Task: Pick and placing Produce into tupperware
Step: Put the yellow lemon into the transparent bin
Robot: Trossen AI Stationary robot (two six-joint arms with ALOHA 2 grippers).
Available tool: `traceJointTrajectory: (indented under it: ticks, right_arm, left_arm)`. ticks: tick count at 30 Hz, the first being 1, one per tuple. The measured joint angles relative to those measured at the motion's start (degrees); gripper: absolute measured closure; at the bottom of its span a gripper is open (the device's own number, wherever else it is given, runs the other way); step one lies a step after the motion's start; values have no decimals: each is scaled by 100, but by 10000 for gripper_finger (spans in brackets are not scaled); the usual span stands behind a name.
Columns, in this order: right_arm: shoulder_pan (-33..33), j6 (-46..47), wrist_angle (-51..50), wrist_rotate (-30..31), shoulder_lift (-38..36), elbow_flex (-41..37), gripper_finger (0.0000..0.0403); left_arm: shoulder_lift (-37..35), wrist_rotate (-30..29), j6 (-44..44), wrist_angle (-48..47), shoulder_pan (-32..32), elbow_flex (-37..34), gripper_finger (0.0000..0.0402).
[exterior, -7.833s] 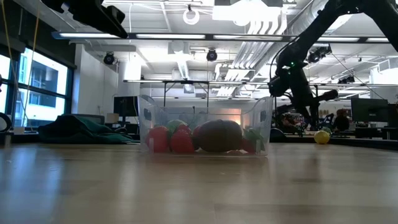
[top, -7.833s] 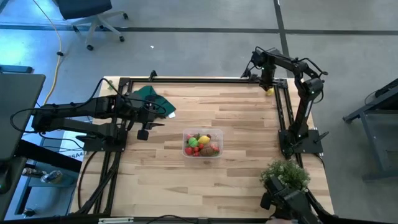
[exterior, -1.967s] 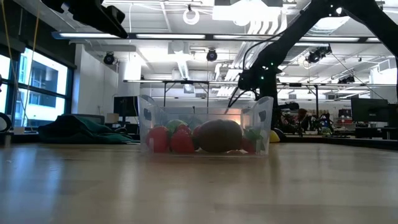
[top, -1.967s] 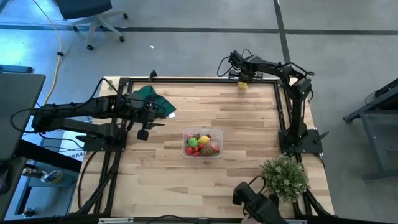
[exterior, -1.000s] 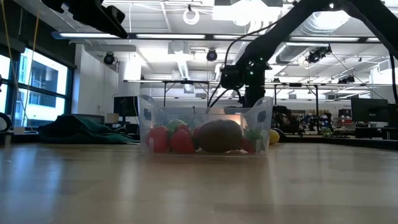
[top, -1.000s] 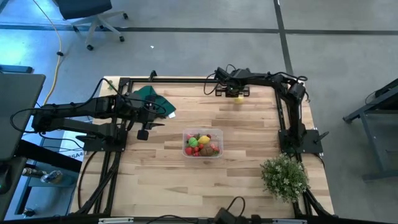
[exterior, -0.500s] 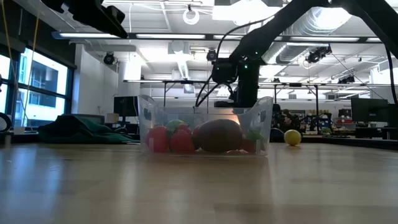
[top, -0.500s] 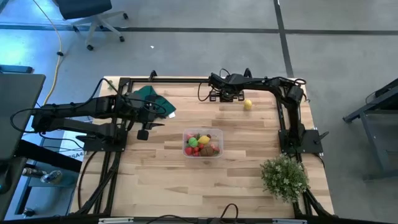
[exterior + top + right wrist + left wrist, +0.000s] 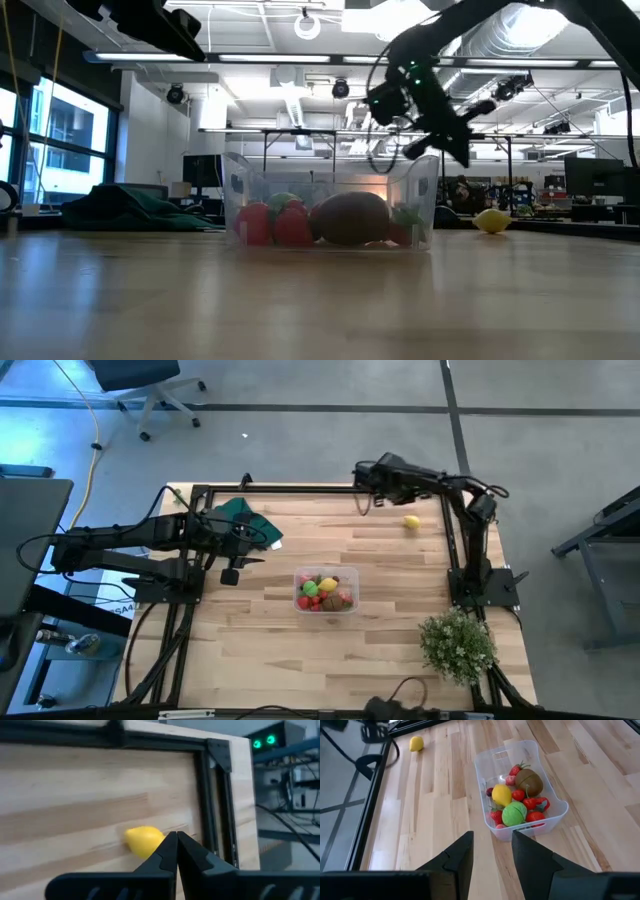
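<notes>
My right arm reaches from its base at the right edge of the table up toward the far edge, elbow bent, forearm running leftward along the far frame rail. My right gripper (image 9: 366, 472) hangs above the far edge of the table (image 9: 390, 580), raised clear of the wood and tilted, as the low view shows it slanting above the tub. Its fingers (image 9: 170, 851) are clenched tight together, with nothing between them. In my right wrist view the closed tips sit in front of the lemon (image 9: 143, 841), which lies on the boards beside the black frame rail (image 9: 204, 815).

That yellow lemon (image 9: 411, 522) rests loose on the table, to the right of my right gripper and apart from it, in the far right part of the table, well away from the tupperware (image 9: 349, 591). The tupperware stands near the middle of the table and holds the rest of the produce (image 9: 322, 591): red pieces, a yellow one, a green one and a brown one.

My left arm is folded back above its base at the left side of the table, pointing right. My left gripper (image 9: 232, 573) waits left of the tupperware, fingers (image 9: 458, 857) parted a little and holding nothing. A dark green cloth (image 9: 245, 518) is bunched at the far left of the table, and a leafy plant (image 9: 458, 644) stands at the near right corner.
</notes>
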Motion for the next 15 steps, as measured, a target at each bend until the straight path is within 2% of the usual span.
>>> traceJointTrajectory:
  ticks: [4,8,15]
  right_arm:
    - [-476,-156,-12,-207,-171,-166,403]
    - [-822,-450,398,-558,-191,-304,403]
    - [-1276,-96,825,-691,-200,-652,403]
  left_arm:
    - [-2,1,0,2,0,0,279]
    - [-2,0,0,2,0,0,279]
    - [-1,-1,0,2,0,0,279]
